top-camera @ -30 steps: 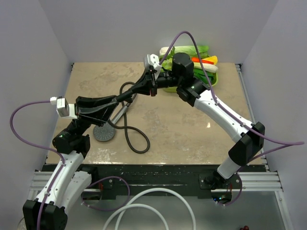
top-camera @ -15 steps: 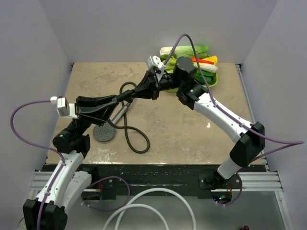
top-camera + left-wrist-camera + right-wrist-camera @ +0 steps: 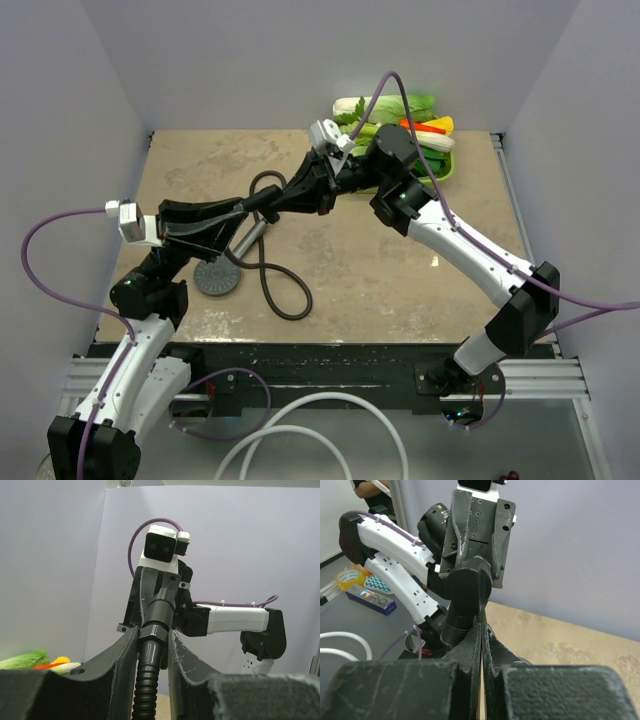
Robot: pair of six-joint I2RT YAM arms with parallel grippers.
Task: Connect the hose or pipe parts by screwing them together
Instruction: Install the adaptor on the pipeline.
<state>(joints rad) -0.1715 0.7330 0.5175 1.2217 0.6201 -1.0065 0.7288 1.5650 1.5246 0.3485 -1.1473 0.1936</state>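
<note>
Right wrist has rolled over the last second. In the overhead view its white camera block now sits further right than before, and the elbow has swung outward. The meeting point of the two arms has barely moved. The right jaws have stayed shut.

Right gripper (image 3: 481, 645): fingers pressed flat together on nothing, their tips beside the hose's black end piece, as far as the wrist view shows.

Left gripper (image 3: 152, 647): unchanged, clamped on the long thin black ribbed hose (image 3: 148, 680) just below its end collar. That end is held in mid-air above the beige table (image 3: 380, 270), with the right fingertips beside it. The rest of the hose trails down to a loop on the table.

Dark grey hand shower head with round disc face (image 3: 215, 278): lying on the table near the left arm, with neither gripper on it.

Reading: the right gripper is moving with shut, empty fingers by the held hose end. Whether any threads have engaged cannot be told. The shower head is not yet being worked on.
</note>
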